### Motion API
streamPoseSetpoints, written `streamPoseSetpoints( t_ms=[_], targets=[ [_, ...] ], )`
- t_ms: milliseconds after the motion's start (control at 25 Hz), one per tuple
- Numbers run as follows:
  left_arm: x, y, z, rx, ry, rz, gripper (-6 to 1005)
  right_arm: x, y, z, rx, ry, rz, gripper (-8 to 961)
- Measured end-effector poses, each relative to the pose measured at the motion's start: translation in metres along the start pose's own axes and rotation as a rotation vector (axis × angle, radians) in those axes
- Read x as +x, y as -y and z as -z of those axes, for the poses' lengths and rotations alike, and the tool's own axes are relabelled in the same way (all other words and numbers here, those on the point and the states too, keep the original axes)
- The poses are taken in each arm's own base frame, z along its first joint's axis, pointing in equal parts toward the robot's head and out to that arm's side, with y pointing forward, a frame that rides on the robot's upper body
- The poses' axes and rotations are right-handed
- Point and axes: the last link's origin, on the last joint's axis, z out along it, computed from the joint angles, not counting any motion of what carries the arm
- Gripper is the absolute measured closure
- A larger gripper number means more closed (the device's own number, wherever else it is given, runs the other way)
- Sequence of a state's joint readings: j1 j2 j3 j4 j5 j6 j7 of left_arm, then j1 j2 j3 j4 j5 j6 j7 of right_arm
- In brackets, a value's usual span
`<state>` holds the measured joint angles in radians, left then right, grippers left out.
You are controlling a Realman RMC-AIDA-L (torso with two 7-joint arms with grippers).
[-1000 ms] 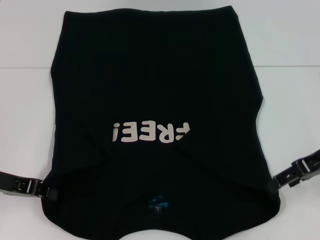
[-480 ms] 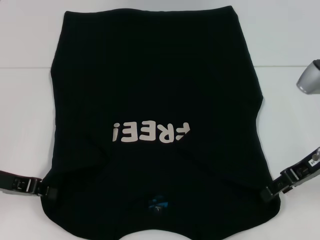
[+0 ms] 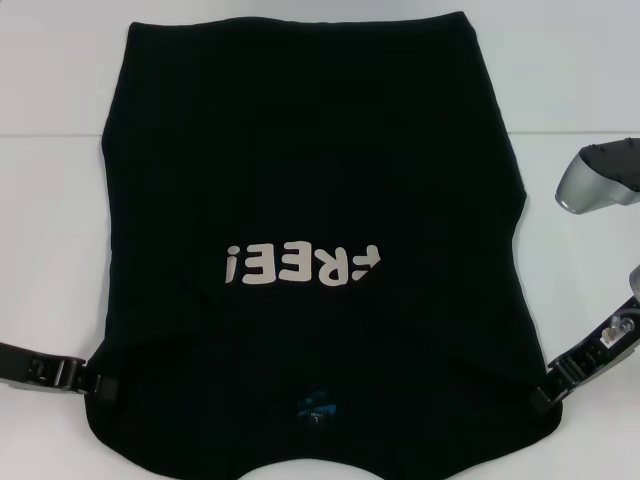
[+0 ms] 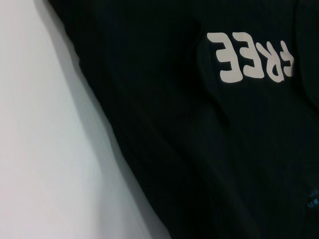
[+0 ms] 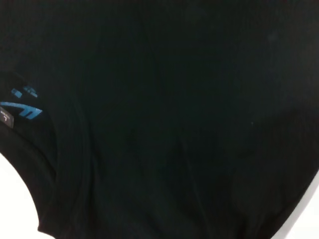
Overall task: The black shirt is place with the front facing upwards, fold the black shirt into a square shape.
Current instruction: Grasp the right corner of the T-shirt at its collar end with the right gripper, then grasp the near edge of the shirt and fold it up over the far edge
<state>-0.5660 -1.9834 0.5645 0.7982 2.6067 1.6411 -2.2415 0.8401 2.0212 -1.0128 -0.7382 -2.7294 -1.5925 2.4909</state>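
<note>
The big black cloth shirt [image 3: 310,240] lies flat on the white tabletop [image 3: 50,200], letters up. The right gripper [image 3: 545,393] has slid lower along its edge; the left gripper [image 3: 95,383] waits opposite. Jaws: cannot tell. Folding looks near.

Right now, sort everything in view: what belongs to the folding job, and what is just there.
Job:
large black cloth T-shirt with cream lettering
left gripper at its near left edge
right gripper at its near right edge

Just there:
white table
</note>
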Motion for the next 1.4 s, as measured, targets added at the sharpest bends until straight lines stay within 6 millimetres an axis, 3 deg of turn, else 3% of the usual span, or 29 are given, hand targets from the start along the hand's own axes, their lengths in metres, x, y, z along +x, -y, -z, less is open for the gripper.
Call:
streamPoseSetpoints(
  t_ms=[240, 400, 560, 800, 960, 1200, 1320, 1400],
  targets=[
    [0.000, 0.000, 0.000, -0.001, -0.001, -0.002, 993, -0.001, 0.000, 0.002, -0.005, 0.005, -0.001, 589],
    [0.000, 0.000, 0.001, -0.002, -0.001, -0.003, 993, -0.001, 0.002, 0.005, -0.004, 0.011, -0.004, 823],
    [0.001, -0.002, 0.002, -0.028, -0.001, 0.001, 993, -0.003, 0.002, 0.013, -0.012, 0.032, 0.005, 902],
    [-0.003, -0.004, 0.011, -0.105, 0.022, 0.032, 993, 0.004, 0.006, 0.041, -0.081, 0.073, 0.038, 901],
    [-0.013, -0.010, 0.017, -0.191, 0.089, 0.037, 993, 0.020, 0.011, 0.048, -0.110, 0.037, 0.058, 900],
    [-0.036, -0.025, 0.014, -0.319, 0.227, 0.047, 993, 0.054, 0.008, 0.038, -0.219, -0.064, 0.122, 899],
    [-0.054, -0.030, -0.002, -0.368, 0.310, 0.058, 993, 0.070, 0.007, 0.027, -0.271, -0.091, 0.124, 899],
    [-0.056, -0.030, -0.005, -0.368, 0.315, 0.058, 992, 0.075, 0.008, 0.020, -0.285, -0.086, 0.115, 898]
  ],
)
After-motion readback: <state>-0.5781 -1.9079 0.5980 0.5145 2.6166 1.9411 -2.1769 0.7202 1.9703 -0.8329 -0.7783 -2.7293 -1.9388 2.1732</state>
